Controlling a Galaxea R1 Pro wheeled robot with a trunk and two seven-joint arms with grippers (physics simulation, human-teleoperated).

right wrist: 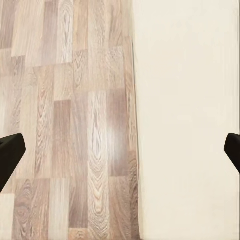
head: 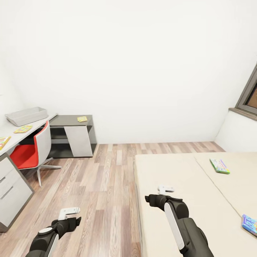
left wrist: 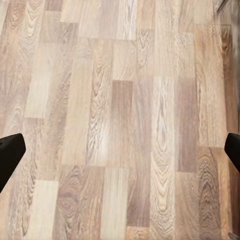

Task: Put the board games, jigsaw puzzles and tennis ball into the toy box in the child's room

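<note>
Head view, two board games (head: 219, 166) on bed (head: 178, 214), toy box (head: 26, 116) on desk (head: 14, 137), left tool (left wrist: 120, 152) and right tool (right wrist: 120, 152) spread wide, empty.

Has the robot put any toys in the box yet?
Not that I can see. The toy box sits on the table, its inside hidden. Both grippers are open and empty. Two board games still lie on the bed, and both jigsaw puzzles are outside the box.
</note>
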